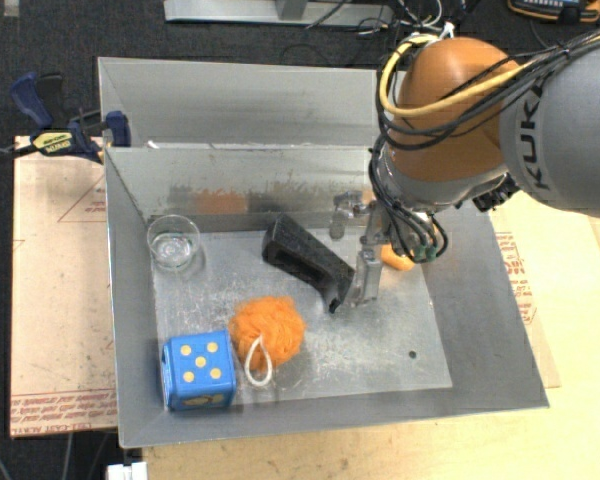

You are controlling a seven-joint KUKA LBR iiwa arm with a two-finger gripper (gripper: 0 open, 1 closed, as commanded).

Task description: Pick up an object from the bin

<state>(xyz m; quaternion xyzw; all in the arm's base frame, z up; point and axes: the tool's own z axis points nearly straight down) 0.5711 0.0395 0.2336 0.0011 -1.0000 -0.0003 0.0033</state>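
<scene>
Pincer (358, 286): you find it low in the bin (280, 173), at the near end of a black oblong block (298, 251) that runs up-left from it; how far it is open you cannot tell. Below-left of it: orange mesh pouf (268, 330), blue die (197, 371). Well left: clear glass (173, 241).

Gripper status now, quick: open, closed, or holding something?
Gripper: cannot be told; it is low in the bin, at the right end of the black bar.

floor (400, 353) bare at lower right; black bar (302, 256), orange pouf (268, 330) crowd the middle.
</scene>
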